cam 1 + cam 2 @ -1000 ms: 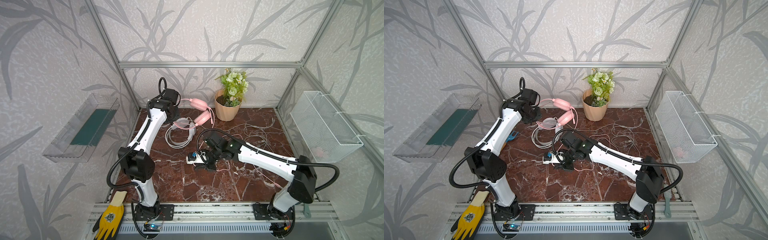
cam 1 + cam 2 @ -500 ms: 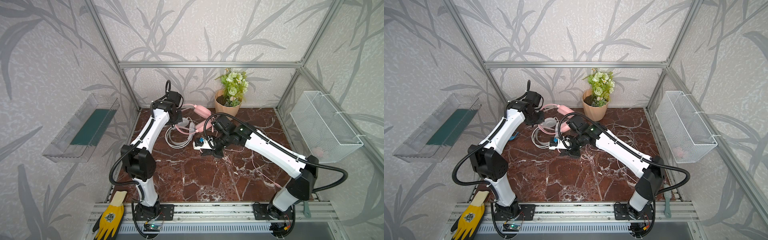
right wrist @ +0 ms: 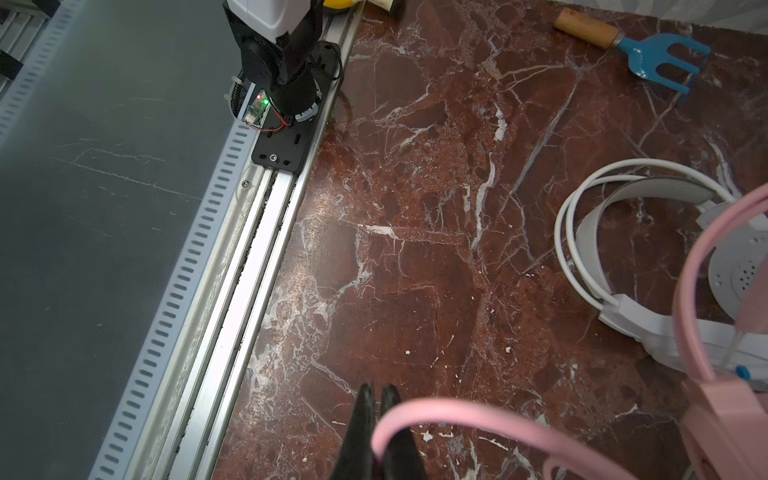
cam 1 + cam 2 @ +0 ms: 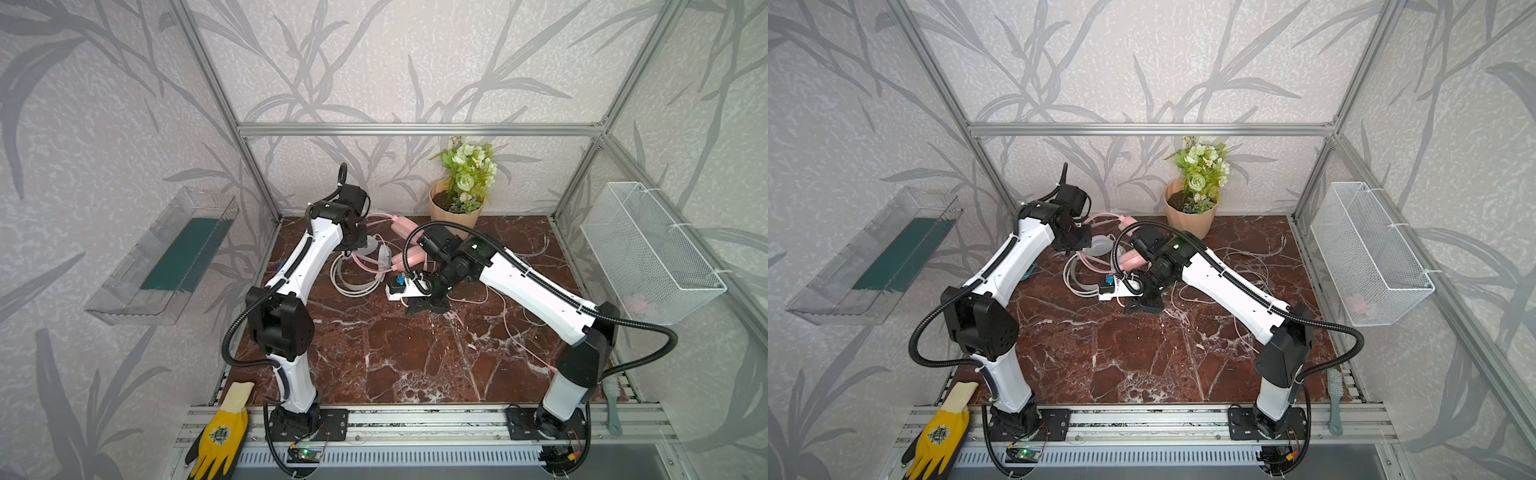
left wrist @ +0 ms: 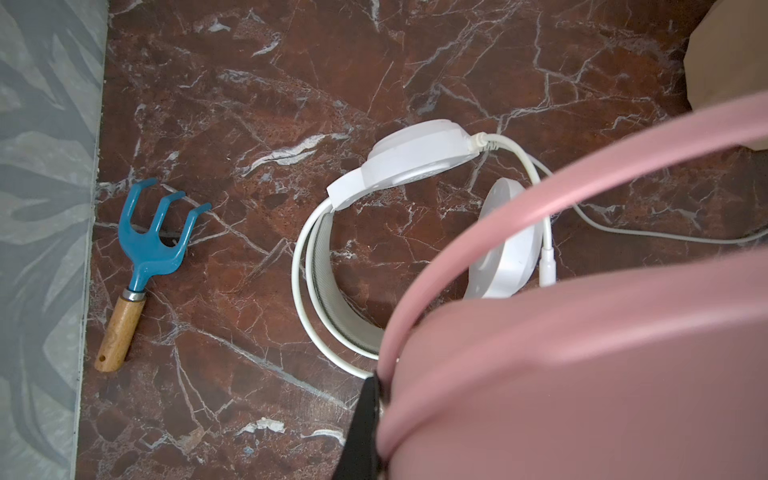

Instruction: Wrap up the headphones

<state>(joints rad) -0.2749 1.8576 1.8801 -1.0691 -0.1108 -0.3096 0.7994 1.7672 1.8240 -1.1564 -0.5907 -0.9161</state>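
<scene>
The pink headphones (image 4: 400,225) hang at the back of the table, just above the white headphones (image 4: 355,286), which lie flat on the marble. My left gripper (image 4: 360,242) is shut on the pink headset; in the left wrist view its earcup (image 5: 582,374) fills the lower right of the frame and hides one finger. The pink headband (image 5: 540,199) arcs over the white headphones (image 5: 415,158). My right gripper (image 3: 378,390) points down at the table beside them, shut on the pink cable (image 3: 457,409), which loops out from between the fingers.
A potted plant (image 4: 457,208) stands at the back. A blue hand rake (image 5: 153,232) lies by the left wall. Loose cables (image 4: 515,316) trail across the right half of the table. A wire basket (image 4: 648,249) hangs on the right wall, a clear tray (image 4: 166,257) on the left.
My right gripper has carried the pink cable from the middle of the table back toward the headphones and is still moving. The pink headset in my left gripper has sunk a little.
</scene>
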